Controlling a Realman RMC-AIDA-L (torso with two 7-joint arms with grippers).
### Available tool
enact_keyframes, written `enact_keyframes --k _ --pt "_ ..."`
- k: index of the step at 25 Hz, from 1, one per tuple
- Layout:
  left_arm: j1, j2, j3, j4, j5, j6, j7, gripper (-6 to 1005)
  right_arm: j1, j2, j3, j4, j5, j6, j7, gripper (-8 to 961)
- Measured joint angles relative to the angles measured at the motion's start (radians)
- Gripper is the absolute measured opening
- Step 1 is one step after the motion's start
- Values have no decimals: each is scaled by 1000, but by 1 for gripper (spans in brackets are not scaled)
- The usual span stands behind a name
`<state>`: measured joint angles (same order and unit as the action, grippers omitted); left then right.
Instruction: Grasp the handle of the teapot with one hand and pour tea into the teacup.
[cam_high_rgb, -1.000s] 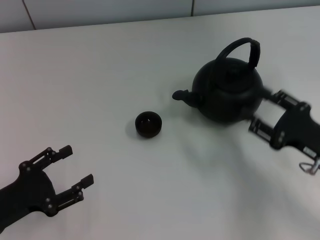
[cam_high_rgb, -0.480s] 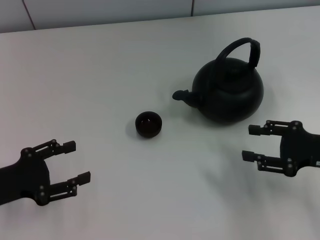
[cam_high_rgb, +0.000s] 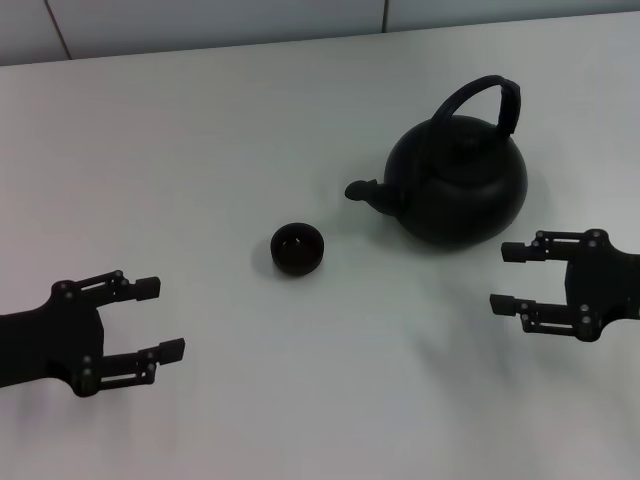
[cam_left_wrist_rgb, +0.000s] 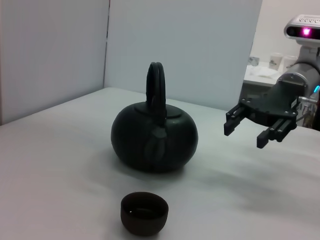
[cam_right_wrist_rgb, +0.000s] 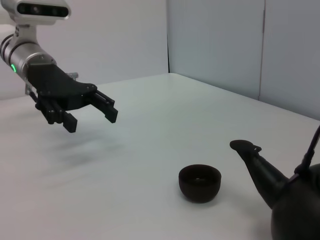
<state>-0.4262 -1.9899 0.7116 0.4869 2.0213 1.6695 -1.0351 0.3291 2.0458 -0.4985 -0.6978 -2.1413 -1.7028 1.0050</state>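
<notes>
White tabletop runs back to a pale wall, and on it a round black cast-iron teapot stands upright, its arched handle raised and its spout aimed at the small dark teacup just beside it. Whether the cup holds tea cannot be told. Right gripper hangs near the pot's near side, fingers apart and holding nothing; left gripper hangs well apart from the cup, fingers spread too. Such a scene fits a reach about to start or a pot set down after pouring.
</notes>
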Motion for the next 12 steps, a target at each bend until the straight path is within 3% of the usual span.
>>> enact_keyframes --k 12 --pt "-9 -6 1 16 6 4 -20 799 13 -2 0 -4 -2 6 1 638"
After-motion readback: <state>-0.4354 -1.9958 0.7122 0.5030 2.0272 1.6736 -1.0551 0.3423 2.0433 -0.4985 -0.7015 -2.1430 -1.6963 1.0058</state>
